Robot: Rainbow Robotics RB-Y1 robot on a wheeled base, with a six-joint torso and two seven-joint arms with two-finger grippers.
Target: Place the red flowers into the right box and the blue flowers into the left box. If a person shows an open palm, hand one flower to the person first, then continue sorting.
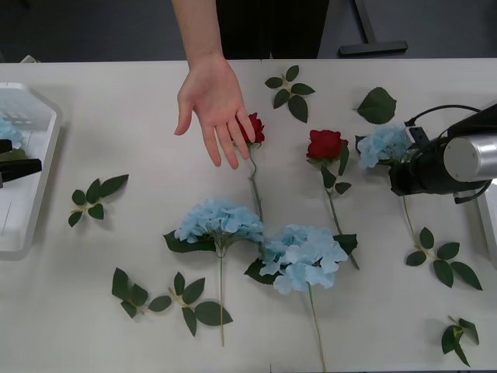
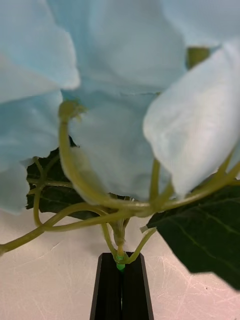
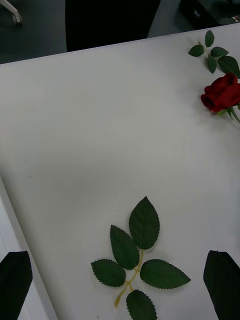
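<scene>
Fingers of my right gripper (image 2: pixel 121 267) are clamped on the green stem of a pale-blue hydrangea (image 1: pixel 383 144), just under its head. In the front view that bloom sits at the right side of the table (image 1: pixel 140 109), held close against the dark wrist, and its stem trails toward the near edge. I judge the low grip keeps the wide, floppy head from swinging.

A person's open palm (image 1: pixel 213 105) reaches in from the far side, its fingertips over one red rose (image 1: pixel 254 129). By my reading of the task that palm calls for a handover first, so the hydrangea I hold looks like the one to offer before any sorting goes on.

My left gripper (image 3: pixel 120 280) hangs spread and empty at the left, over the left box (image 1: pixel 39 167), with a loose leaf sprig (image 3: pixel 132 262) on the table to its right. A hint of blue shows at that tray's far left rim.

Still on the table: a second red rose (image 1: pixel 324 144) in the middle, two more blue hydrangeas (image 1: pixel 219 220) (image 1: pixel 304 255) nearer me, and scattered leaf sprigs. The right box (image 1: pixel 489 221) shows as a white edge at the far right.
</scene>
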